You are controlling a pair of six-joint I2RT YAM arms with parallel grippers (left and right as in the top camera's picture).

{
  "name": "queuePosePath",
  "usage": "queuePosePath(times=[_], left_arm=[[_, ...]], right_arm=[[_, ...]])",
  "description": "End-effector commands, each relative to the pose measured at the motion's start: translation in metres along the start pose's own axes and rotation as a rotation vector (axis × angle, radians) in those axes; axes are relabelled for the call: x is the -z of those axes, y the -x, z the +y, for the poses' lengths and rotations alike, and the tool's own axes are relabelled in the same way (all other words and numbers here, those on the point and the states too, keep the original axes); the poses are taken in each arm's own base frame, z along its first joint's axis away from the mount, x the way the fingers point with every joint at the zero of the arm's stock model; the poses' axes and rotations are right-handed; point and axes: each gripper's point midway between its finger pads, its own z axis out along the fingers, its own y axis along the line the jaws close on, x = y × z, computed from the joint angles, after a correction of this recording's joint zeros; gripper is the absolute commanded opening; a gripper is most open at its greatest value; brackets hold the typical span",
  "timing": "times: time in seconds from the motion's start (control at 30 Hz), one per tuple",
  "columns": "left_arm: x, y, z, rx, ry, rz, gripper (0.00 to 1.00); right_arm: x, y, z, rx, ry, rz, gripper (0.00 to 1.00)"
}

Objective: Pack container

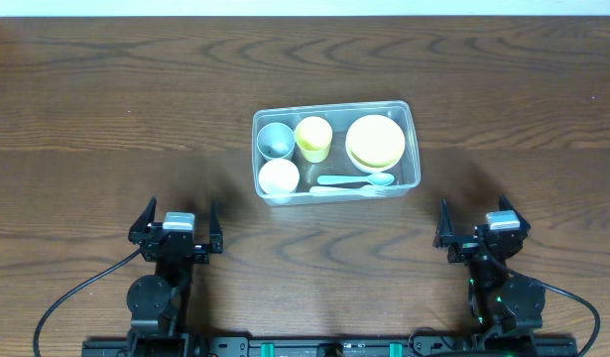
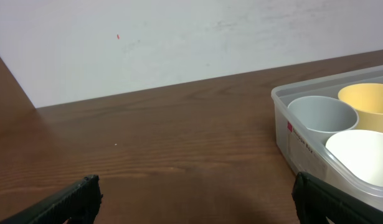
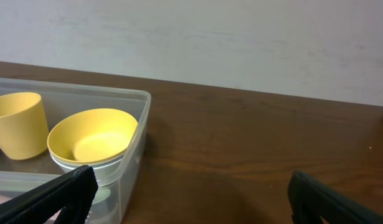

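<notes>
The clear plastic container (image 1: 412, 149) sits mid-table. It holds a grey cup (image 1: 276, 140), a yellow cup (image 1: 313, 137), a white cup (image 1: 279, 178), stacked yellow bowls (image 1: 375, 141) and pale green cutlery (image 1: 352, 183). My left gripper (image 1: 177, 226) is open and empty, near the front edge, left of the container. My right gripper (image 1: 480, 224) is open and empty, front right of it. The left wrist view shows the container's corner (image 2: 281, 106) with the grey cup (image 2: 321, 113), the yellow cup (image 2: 367, 102) and the white cup (image 2: 359, 155). The right wrist view shows the container's wall (image 3: 136, 134), the yellow bowls (image 3: 91, 140) and the yellow cup (image 3: 17, 124).
A dark wooden table (image 1: 106, 109) spreads around the container. A pale wall (image 2: 179, 37) rises behind the table's far edge. The arm bases and cables sit at the front edge (image 1: 156, 307).
</notes>
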Motion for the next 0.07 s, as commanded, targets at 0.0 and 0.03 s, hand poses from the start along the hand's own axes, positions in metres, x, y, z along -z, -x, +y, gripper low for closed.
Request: queuePosePath(times=[0.0, 0.03], left_arm=[[-0.0006, -0.0177, 0.0061, 0.007, 0.04, 0.058, 0.98], [-0.0006, -0.0177, 0.0061, 0.006, 0.04, 0.058, 0.98]], right_arm=[[0.0003, 0.0, 0.0026, 0.012, 0.011, -0.002, 0.99], [0.0003, 0.0, 0.0026, 0.012, 0.011, -0.002, 0.99]])
